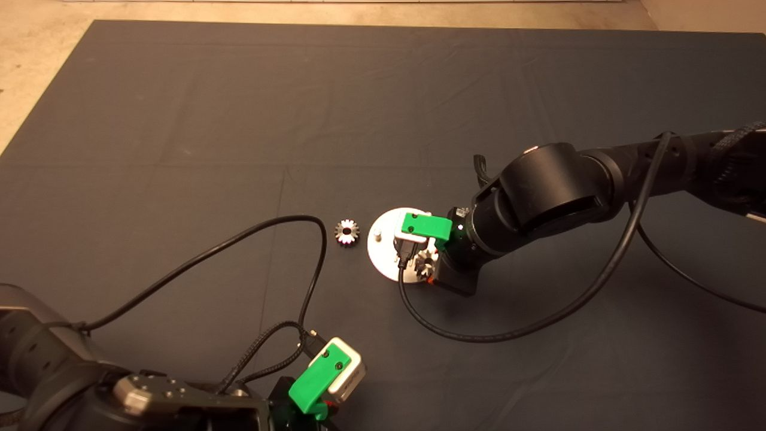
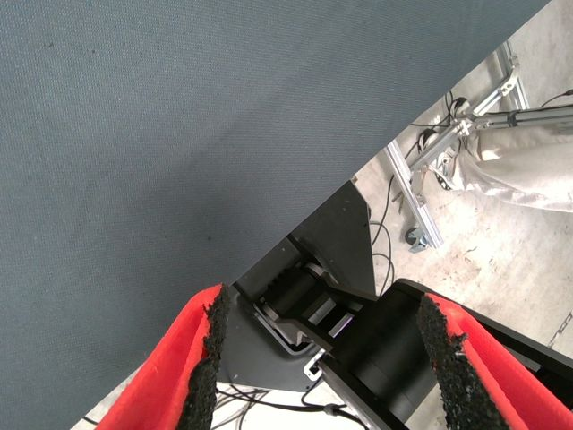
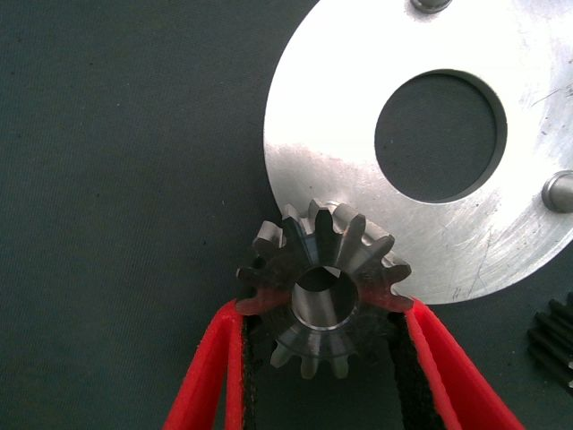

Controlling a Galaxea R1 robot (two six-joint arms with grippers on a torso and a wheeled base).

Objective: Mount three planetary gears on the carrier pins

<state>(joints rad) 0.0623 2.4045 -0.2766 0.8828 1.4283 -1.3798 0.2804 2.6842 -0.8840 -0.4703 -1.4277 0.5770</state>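
My right gripper (image 3: 324,309) is shut on a dark-steel planetary gear (image 3: 320,285) and holds it at the rim of the silver disc (image 3: 331,107), over its edge. Two carrier pins (image 3: 560,190) show on the disc; a third is hidden. A second gear (image 3: 553,339) peeks in beside the disc. In the head view the right gripper (image 1: 421,254) hangs over the disc (image 1: 383,254), with a gear (image 1: 426,263) under it; that one is the gear it holds. Another gear (image 1: 347,232) lies on the mat left of the disc. My left gripper (image 1: 323,389) is parked, open and empty (image 2: 324,300).
The right arm's black cable (image 1: 508,335) loops over the mat in front of the disc. The left arm's cable (image 1: 239,239) arcs close to the loose gear. The left wrist view looks past the mat's edge (image 2: 358,170) at the floor and a metal frame (image 2: 421,197).
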